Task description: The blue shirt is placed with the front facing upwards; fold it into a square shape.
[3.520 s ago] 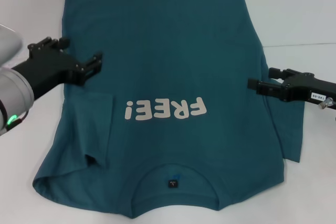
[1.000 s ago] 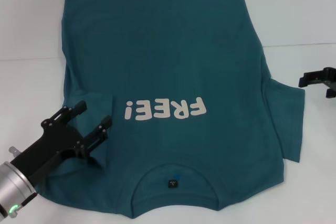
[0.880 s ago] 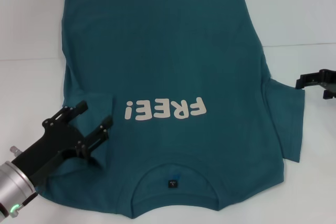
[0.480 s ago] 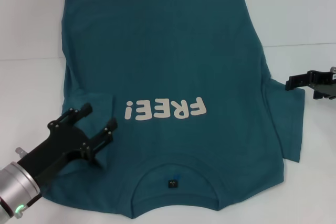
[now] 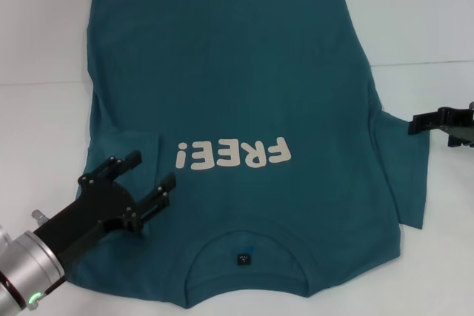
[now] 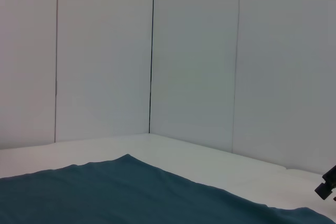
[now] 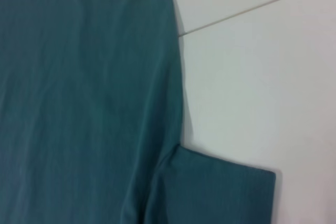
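Note:
The blue shirt [image 5: 244, 72] lies flat on the white table, front up, its cream lettering [image 5: 233, 155] and neck label [image 5: 242, 259] on the side near me. Its left sleeve [image 5: 122, 146] is folded in onto the body. My left gripper [image 5: 152, 170] hovers open over that sleeve near the shoulder, holding nothing. My right gripper [image 5: 437, 129] is open at the right edge of the view, just beyond the spread right sleeve [image 5: 411, 175]. The left wrist view shows the shirt [image 6: 131, 192]. In the right wrist view are the shirt's side edge [image 7: 84, 103] and its sleeve [image 7: 220, 192].
The white table [image 5: 44, 123] surrounds the shirt, and a thin seam line [image 5: 422, 64] runs across it on the right. Grey wall panels [image 6: 194, 61] stand behind the table. The other arm's gripper [image 6: 328, 186] shows far off in the left wrist view.
My left gripper moved from the shirt's left edge to the near shoulder, then crept right over the folded sleeve. My right gripper drew off the shirt, then came back beside the right sleeve.

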Controlling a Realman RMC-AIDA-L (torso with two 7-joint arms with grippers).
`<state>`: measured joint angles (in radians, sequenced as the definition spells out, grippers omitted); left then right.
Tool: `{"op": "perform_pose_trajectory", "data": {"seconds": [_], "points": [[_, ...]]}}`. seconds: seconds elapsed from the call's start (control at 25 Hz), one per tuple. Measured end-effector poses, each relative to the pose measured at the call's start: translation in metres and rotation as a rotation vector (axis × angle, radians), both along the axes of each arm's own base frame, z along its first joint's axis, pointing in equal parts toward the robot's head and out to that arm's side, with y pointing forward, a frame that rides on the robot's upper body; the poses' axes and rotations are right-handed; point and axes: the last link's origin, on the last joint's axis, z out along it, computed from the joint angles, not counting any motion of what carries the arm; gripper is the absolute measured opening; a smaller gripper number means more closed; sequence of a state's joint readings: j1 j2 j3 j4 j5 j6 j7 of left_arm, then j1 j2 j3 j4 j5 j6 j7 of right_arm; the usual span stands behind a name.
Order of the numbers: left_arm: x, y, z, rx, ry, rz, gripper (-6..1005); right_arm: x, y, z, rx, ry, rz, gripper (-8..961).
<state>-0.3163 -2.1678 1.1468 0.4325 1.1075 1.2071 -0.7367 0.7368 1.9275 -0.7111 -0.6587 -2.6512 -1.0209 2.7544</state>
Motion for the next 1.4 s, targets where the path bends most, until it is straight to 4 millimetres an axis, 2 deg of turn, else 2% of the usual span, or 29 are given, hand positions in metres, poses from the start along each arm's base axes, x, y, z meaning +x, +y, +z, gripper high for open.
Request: {"op": "perform_pose_trajectory", "data": {"seconds": [0.68, 1.04, 1.4], "points": [[-0.001, 0.000, -0.002, -0.007, 0.004, 0.010, 720, 0.002, -0.001, -0.019, 0.002, 0.013, -0.008, 909], [-0.001, 0.000, -0.003, -0.009, 0.007, 0.013, 720, 0.002, 0.000, -0.023, 0.012, 0.024, -0.014, 909], [-0.002, 0.000, -0.004, -0.010, 0.007, 0.014, 720, 0.000, 0.000, -0.023, 0.059, 0.108, -0.014, 909]]}}
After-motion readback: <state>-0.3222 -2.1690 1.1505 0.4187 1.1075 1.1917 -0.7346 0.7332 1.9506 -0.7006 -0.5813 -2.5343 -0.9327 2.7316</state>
